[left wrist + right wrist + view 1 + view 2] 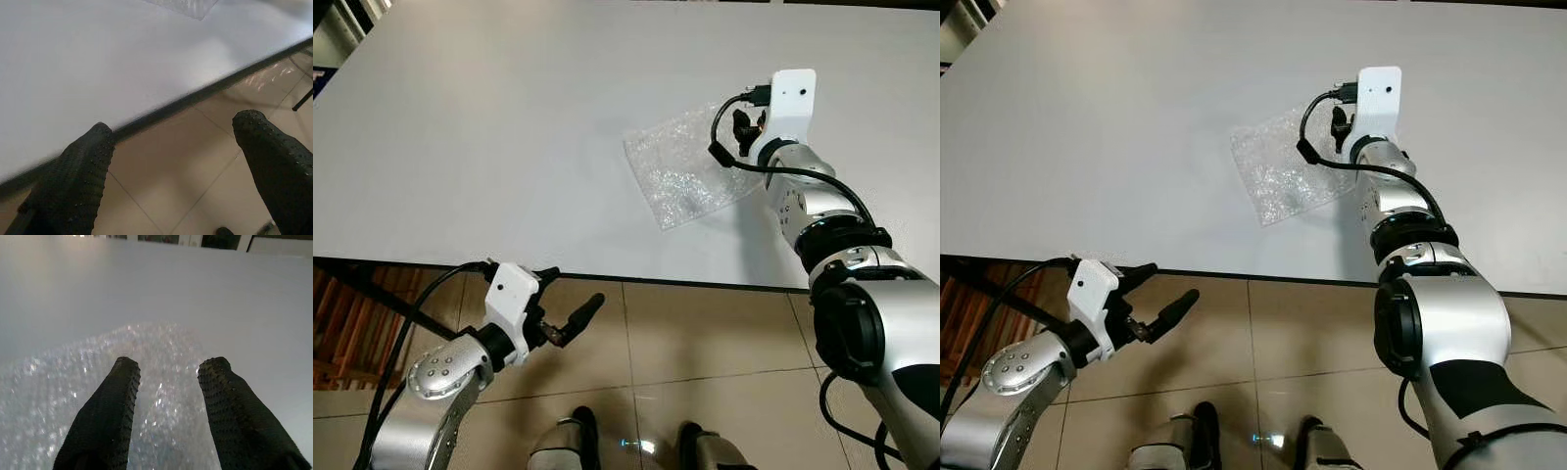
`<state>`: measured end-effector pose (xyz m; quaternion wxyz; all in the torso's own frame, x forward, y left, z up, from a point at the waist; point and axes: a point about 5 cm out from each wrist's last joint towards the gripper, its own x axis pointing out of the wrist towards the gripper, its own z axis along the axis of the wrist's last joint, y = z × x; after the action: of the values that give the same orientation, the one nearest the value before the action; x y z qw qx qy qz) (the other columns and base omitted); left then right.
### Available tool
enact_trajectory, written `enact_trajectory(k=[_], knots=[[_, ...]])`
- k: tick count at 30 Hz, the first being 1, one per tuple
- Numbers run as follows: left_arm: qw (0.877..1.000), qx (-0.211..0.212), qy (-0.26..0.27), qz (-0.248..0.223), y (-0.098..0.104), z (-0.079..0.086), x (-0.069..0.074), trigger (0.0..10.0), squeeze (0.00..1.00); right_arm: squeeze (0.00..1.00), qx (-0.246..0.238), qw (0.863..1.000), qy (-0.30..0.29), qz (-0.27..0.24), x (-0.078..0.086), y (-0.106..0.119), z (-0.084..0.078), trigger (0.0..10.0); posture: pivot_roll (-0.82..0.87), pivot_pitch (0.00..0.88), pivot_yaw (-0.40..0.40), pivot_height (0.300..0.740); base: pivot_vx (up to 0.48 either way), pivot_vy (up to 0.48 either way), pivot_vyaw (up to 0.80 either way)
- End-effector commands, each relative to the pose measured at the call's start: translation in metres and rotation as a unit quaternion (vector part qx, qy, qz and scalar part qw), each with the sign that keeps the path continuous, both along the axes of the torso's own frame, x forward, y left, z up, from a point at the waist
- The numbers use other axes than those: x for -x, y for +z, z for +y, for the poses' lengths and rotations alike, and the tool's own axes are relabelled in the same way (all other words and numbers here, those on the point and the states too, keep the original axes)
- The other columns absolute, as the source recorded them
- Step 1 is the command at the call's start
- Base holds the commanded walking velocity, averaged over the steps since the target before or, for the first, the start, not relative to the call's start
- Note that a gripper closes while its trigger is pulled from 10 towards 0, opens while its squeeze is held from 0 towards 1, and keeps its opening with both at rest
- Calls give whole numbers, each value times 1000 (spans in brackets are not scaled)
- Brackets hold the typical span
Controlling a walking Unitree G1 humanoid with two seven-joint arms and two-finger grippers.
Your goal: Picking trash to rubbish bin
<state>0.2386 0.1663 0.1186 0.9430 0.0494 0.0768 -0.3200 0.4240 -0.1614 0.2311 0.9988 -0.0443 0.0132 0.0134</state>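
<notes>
Item for disposal: one sheet of bubble wrap [690,176], lying flat on the white worktop [509,127], right of centre and a little back from the near edge. Its long axis runs diagonally, from the far corner by the right wrist down to the near corner toward the worktop edge.

Right gripper [168,382]: over the far right part of the sheet. In the right wrist view both fingers [110,411] are parted with a clear gap, the wrap lying directly beneath and between them. Nothing is gripped; contact with the film cannot be confirmed.

Left gripper [570,311]: below and in front of the worktop edge, over the tiled floor [705,333], fingers spread wide and empty. It is well apart from the sheet.

Finding: the right arm is plainly the nearer. The sheet lies under the fingers, not ahead of them, so the pinch looks to depend on coming straight down and closing on the film. Thin film flat on a smooth surface may slip rather than bunch. No bin is visible.
</notes>
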Motion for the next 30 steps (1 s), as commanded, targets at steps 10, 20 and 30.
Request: enact_trajectory(k=[10,20,30], knots=[[999,-17,20,32,-7,11,16,10000,0,1000,33,998,10,49,3,-20,0,10000,179,319,25,740,0,0,0],[1000,-8,21,15,10,13,20,10000,0,1000,43,998,15,53,3,-24,3,10000,203,324,22,740,0,0,0],[999,-17,32,21,10,19,26,10000,0,1000,120,992,8,36,4,-24,0,10000,238,341,21,740,0,0,0]])
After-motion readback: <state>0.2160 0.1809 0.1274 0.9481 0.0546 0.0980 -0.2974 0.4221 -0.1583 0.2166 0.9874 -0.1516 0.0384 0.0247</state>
